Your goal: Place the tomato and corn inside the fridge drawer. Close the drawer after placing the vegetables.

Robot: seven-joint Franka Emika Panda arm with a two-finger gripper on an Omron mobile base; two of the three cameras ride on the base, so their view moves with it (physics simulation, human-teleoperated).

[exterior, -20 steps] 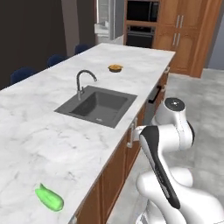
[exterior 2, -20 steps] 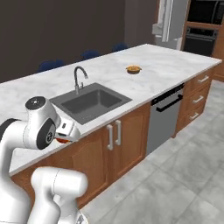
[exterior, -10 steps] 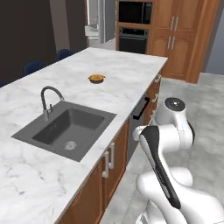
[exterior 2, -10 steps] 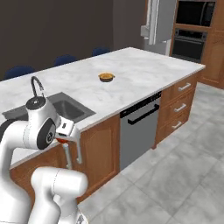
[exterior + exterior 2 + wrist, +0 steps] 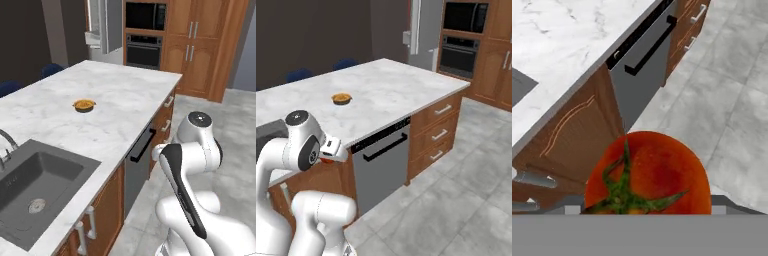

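Kitchen: marble worktop [image 5: 115, 100], grey tiled floor [image 5: 732, 90]. Hand [image 5: 330, 155] tucked low beside the arm, pinching the tomato [image 5: 646, 172], which sits right at the fingertips, stem up. Beyond it, dishwasher [image 5: 643, 65] front; small bowl [image 5: 84, 105] on worktop.

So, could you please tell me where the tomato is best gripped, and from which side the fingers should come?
Grip the tomato across its widest middle, coming in from the stem end. It is a smooth ball with no handle or edge, so opposite sides of its girth give the firmest hold. Its green stem star faces the hand camera, and the gripper appears to hold it this way already.
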